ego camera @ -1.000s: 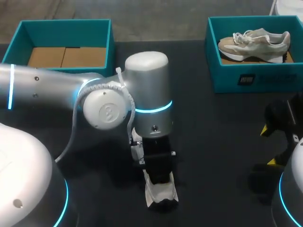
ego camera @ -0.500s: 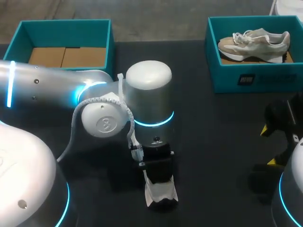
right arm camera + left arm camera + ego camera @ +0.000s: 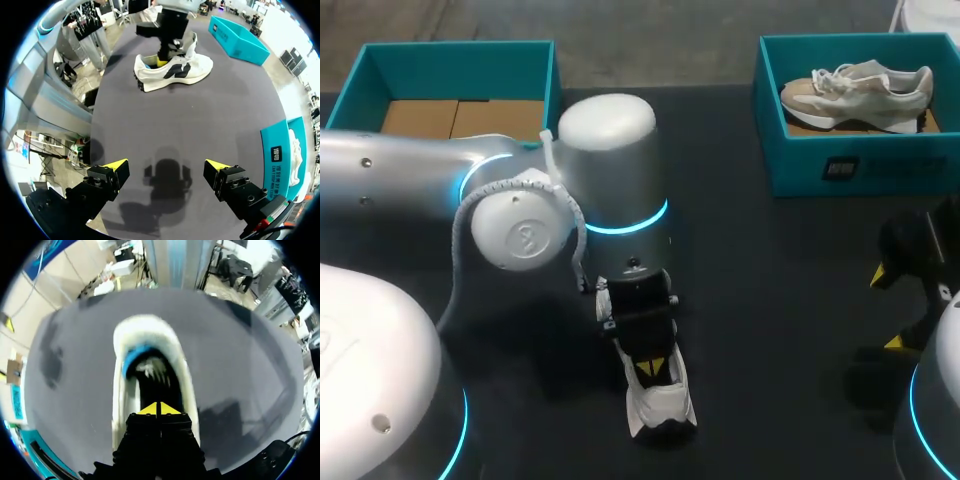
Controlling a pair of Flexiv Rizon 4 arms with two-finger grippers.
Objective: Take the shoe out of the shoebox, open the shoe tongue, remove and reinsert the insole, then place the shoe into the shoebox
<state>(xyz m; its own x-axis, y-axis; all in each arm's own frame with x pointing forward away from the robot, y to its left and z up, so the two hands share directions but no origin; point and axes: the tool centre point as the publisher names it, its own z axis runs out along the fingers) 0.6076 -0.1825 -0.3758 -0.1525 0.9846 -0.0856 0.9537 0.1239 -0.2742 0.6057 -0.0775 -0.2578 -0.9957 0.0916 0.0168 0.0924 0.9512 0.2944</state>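
- The white sneaker (image 3: 661,405) sits upright on the black table (image 3: 780,300) at the lower middle of the head view, outside both boxes.
- The left arm (image 3: 440,190) comes in from the left edge, and its wrist hangs over the middle of the frame.
- The left gripper (image 3: 650,368) points down into the sneaker's mouth.
- In the left wrist view the left gripper (image 3: 159,409) has its yellow tips pressed together, with nothing visible between them. They sit inside the opening of the white sneaker (image 3: 150,347), whose blue lining shows ahead of the tips.
- The right gripper (image 3: 890,310) is at the right edge of the head view, well apart from the sneaker.
- In the right wrist view the right gripper (image 3: 165,166) has its fingers spread wide over bare table. The white sneaker (image 3: 172,70) lies well ahead of it, a dark mark on its side.
- An open teal shoebox (image 3: 450,75) stands at the upper left of the head view, its brown cardboard floor showing.
- A second teal shoebox (image 3: 850,165) stands at the upper right, with a beige sneaker (image 3: 860,85) lying inside.
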